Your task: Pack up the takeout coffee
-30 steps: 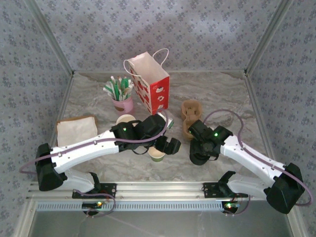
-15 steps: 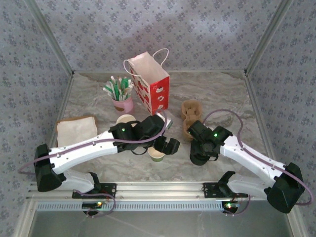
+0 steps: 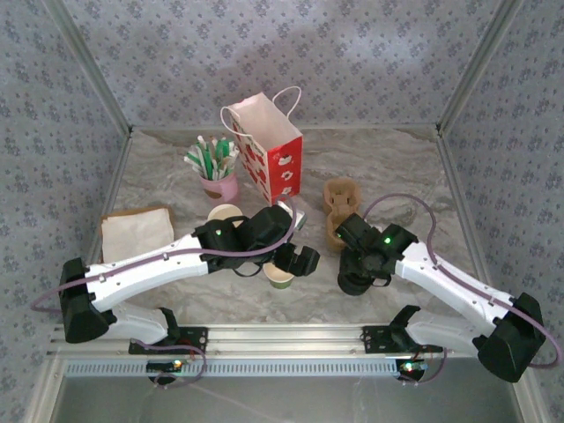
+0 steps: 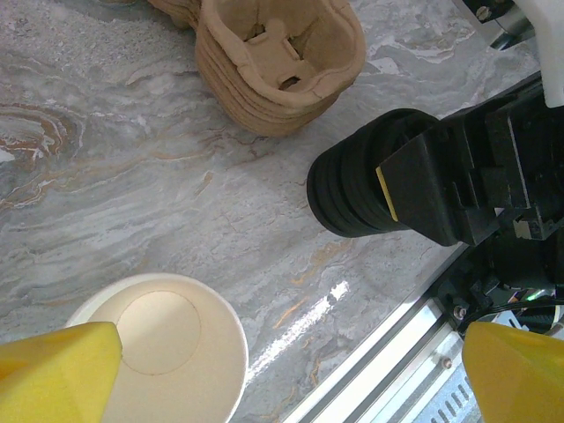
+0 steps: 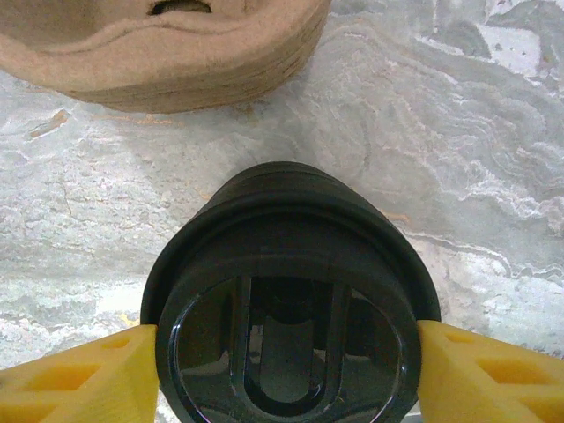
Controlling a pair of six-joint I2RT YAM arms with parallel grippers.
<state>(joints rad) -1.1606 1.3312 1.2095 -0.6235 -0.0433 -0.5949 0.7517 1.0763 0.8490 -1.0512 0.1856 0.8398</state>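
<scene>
As left jaws gape high above table, right jaws flank lid pile point(image 5: 282, 264)

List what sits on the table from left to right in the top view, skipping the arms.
Napkins → pink cup of straws → red bag → cup carriers. The paper cups and black lids are left out, since they overlap these from side to side.
</scene>
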